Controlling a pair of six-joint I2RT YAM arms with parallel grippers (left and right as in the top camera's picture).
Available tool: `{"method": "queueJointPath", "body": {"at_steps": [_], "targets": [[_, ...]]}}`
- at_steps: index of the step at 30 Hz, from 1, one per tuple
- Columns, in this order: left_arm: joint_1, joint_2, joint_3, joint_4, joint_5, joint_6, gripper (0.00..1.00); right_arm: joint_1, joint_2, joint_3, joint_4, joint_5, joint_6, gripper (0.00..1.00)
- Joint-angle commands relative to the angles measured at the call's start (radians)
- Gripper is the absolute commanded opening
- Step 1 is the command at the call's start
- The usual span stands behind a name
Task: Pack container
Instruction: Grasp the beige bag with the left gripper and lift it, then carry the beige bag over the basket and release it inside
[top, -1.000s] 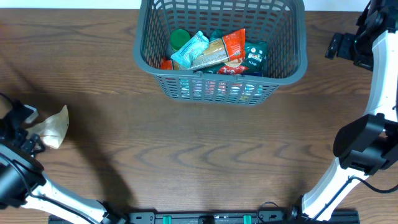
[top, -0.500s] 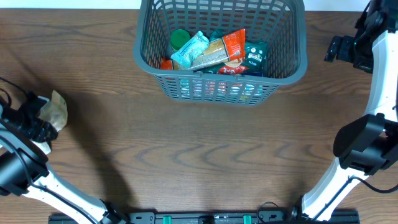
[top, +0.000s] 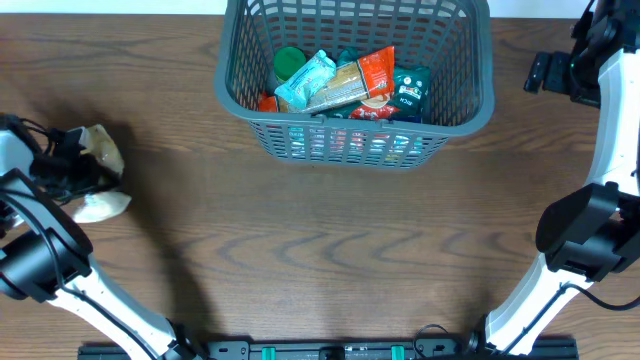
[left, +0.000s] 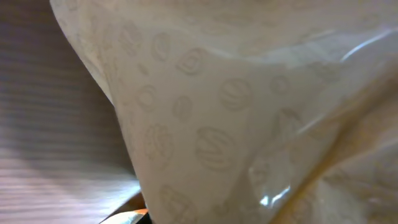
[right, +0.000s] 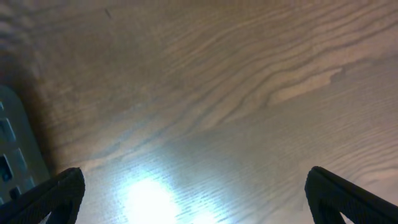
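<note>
Dark wood-grain worktop (top: 320, 250) fills the scene under two robot arms. At its far left edge, the left gripper (top: 78, 168) holds a cream packet (top: 105, 150); the crinkled, glossy film with its faint round printed marks fills nearly the whole left wrist view, and the fingers themselves are hidden there. A paler fold of the packet hangs just below the gripper in the overhead view.

At the top centre, well apart from the packet, the grey basket (top: 350, 140) stands on the worktop against its far edge. Inside it, from left to right, lie a green round lid (top: 290, 62), a light blue packet (top: 305, 80), a tan packet (top: 345, 90), a red packet (top: 376, 68) and a dark green packet (top: 410, 88), heaped together and overlapping.

At the upper right, beside the basket but clear of it, the right gripper (top: 552, 75) hangs over bare wood, spread wide and holding nothing, its black fingertips (right: 351, 193) at opposite corners of the right wrist view.
</note>
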Motion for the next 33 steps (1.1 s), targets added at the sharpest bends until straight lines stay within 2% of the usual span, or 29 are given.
{"method": "queueJointPath", "body": {"at_steps": [1,3,7,11,15,19,24,26,29,33], "targets": [[-0.034,0.036,-0.015,-0.011,0.237,-0.203,0.06,-0.008,0.001,-0.005,0.011,0.003,-0.029,0.99],[-0.050,0.026,-0.006,-0.013,0.285,-0.244,0.06,-0.008,0.001,-0.005,0.011,0.003,-0.039,0.99],[-0.100,-0.039,0.006,-0.012,0.266,-0.278,0.06,-0.008,0.001,-0.005,0.013,0.003,-0.070,0.99],[-0.174,-0.165,0.023,-0.013,0.111,-0.289,0.06,-0.008,0.000,-0.005,0.022,0.003,-0.077,0.99],[-0.268,-0.320,0.074,-0.013,0.026,-0.317,0.05,-0.008,0.001,-0.005,0.026,0.000,-0.079,0.99],[-0.385,-0.458,0.176,-0.027,-0.067,-0.405,0.05,-0.008,0.001,-0.005,0.030,-0.001,-0.082,0.99],[-0.573,-0.550,0.308,-0.031,-0.221,-0.404,0.05,-0.008,0.001,-0.005,0.037,-0.004,-0.082,0.99],[-0.661,-0.558,0.351,-0.029,-0.272,-0.352,0.05,-0.008,0.001,-0.005,0.037,-0.004,-0.082,0.99],[-0.786,-0.557,0.372,-0.006,-0.294,-0.212,0.05,-0.008,0.001,-0.005,0.037,-0.004,-0.082,0.99],[-0.930,-0.549,0.372,0.027,-0.297,0.113,0.05,-0.008,0.001,-0.005,0.036,-0.004,-0.082,0.99]]}}
